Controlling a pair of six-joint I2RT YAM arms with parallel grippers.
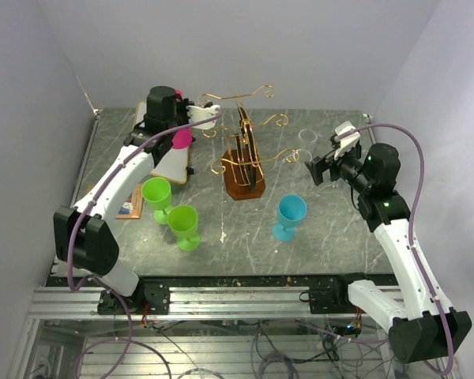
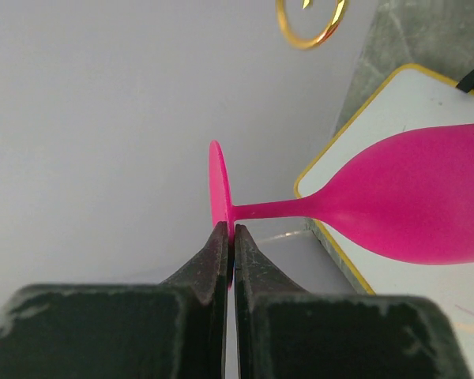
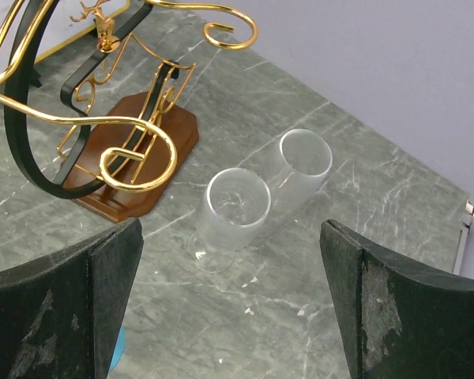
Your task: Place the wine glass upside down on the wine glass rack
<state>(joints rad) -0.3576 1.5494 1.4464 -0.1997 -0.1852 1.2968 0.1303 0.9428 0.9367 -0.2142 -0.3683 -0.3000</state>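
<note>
The gold wire wine glass rack (image 1: 245, 150) stands mid-table on a dark brown wooden base (image 1: 243, 188). It also shows in the right wrist view (image 3: 103, 126). My left gripper (image 1: 193, 125) is raised left of the rack's upper arms. In the left wrist view my left gripper (image 2: 231, 230) is shut on the edge of the foot of a pink wine glass (image 2: 411, 201), which lies sideways in the air. A gold scroll (image 2: 310, 24) shows above it. My right gripper (image 1: 322, 167) is open and empty, right of the rack, above two clear glasses (image 3: 237, 209).
Two green glasses (image 1: 171, 209) stand front left and a blue glass (image 1: 289, 216) front right of the rack. A white yellow-edged board (image 1: 172, 164) lies under the left arm. The second clear glass (image 3: 302, 162) stands behind the first. Walls enclose the table on three sides.
</note>
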